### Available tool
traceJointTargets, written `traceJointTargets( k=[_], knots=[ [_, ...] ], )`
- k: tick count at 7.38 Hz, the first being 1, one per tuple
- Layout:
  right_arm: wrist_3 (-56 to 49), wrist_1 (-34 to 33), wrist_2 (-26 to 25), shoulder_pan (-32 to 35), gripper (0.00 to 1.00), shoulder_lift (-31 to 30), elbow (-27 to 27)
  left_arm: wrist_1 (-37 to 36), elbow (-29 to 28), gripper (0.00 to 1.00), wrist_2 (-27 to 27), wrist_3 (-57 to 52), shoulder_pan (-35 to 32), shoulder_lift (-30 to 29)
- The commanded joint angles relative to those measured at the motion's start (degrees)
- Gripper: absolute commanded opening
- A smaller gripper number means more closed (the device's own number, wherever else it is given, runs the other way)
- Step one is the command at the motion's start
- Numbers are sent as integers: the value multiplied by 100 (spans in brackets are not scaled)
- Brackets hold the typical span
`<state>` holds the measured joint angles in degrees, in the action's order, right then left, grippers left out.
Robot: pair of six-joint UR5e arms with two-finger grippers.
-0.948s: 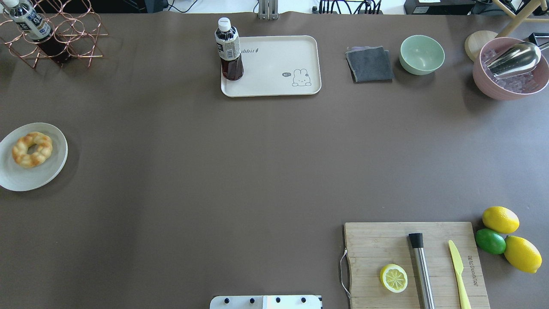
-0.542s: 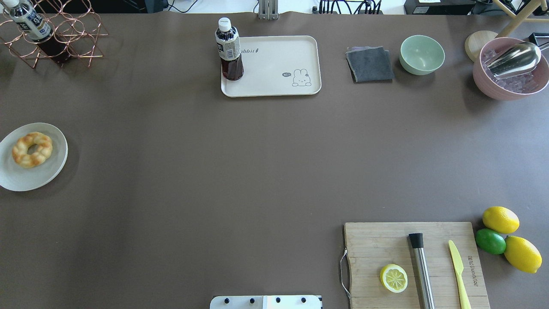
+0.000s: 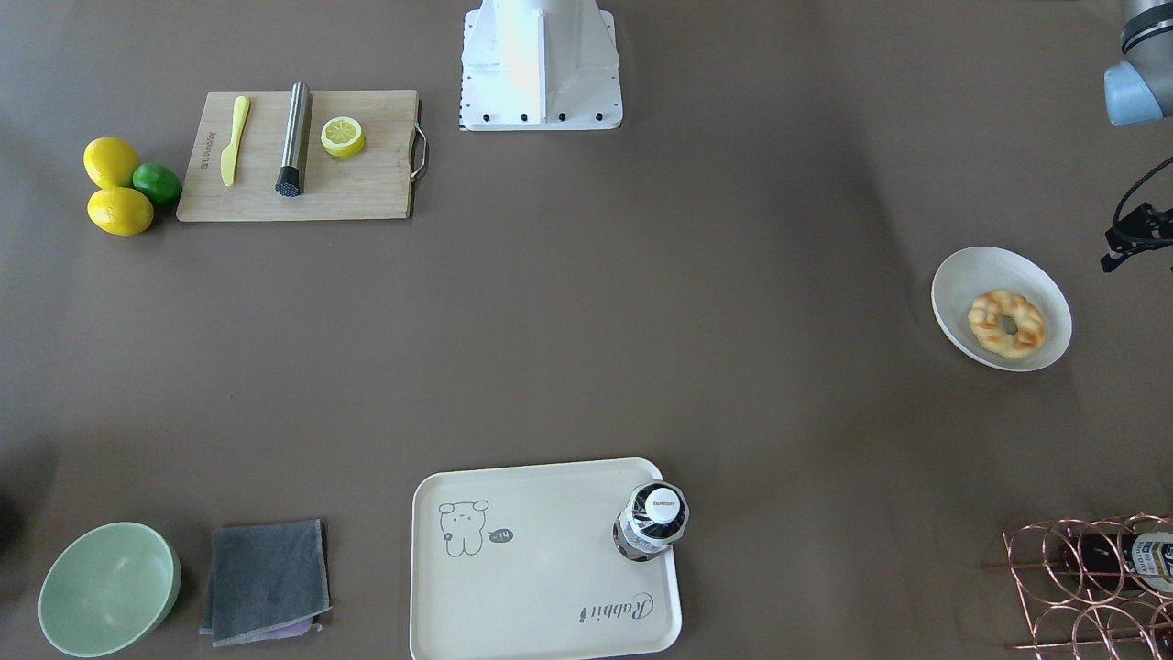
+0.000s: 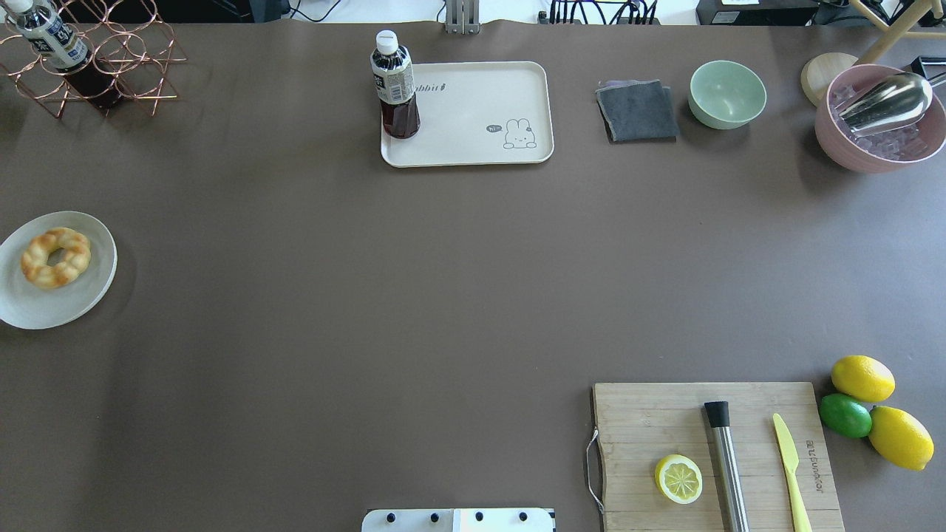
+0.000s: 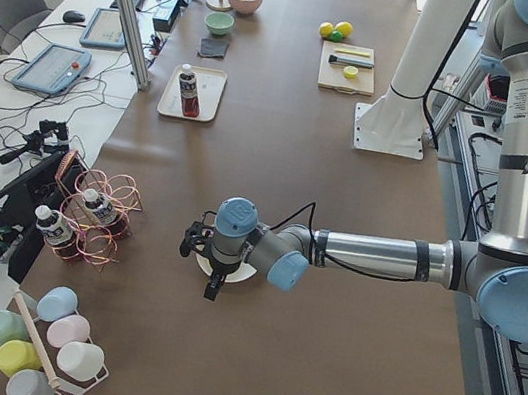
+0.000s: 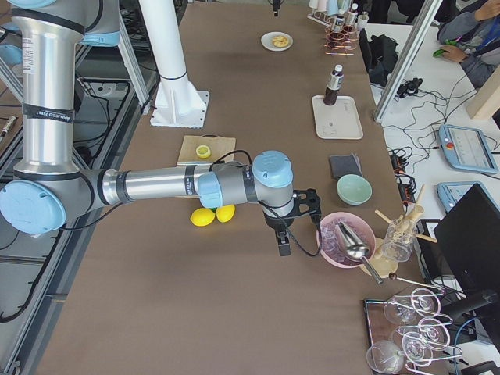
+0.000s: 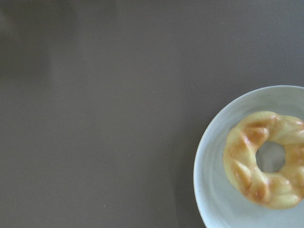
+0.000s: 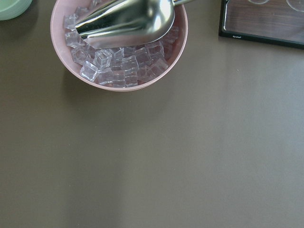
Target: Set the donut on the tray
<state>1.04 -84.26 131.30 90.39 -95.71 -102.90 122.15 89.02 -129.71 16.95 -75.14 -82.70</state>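
The donut (image 4: 55, 257) lies flat on a white plate (image 4: 44, 310) at the left edge of the worktop (image 4: 369, 295). It is well apart from the tray (image 4: 480, 140), which sits at the far middle. A bottle (image 4: 395, 89) stands upright on the tray's left side. The left pincer (image 5: 212, 288) hangs by the plate; I cannot tell whether it is spread or pressed together. The right pincer (image 6: 283, 244) hangs over bare worktop near a pink bowl (image 4: 865, 164) of ice cubes, and I cannot tell its state either.
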Motion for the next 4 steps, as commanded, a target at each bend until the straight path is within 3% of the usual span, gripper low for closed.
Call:
traceJointTargets(
  k=[1,2,4],
  knots=[
    [-7,15,1,-57,100,0,16,474,-366,98,7,544,367,-123],
    [1,15,1,-74,100,-9,16,886,-647,97,7,755,499,-176],
    [1,6,10,-83,100,-9,16,1214,-851,84,8,1082,649,-255]
  ],
)
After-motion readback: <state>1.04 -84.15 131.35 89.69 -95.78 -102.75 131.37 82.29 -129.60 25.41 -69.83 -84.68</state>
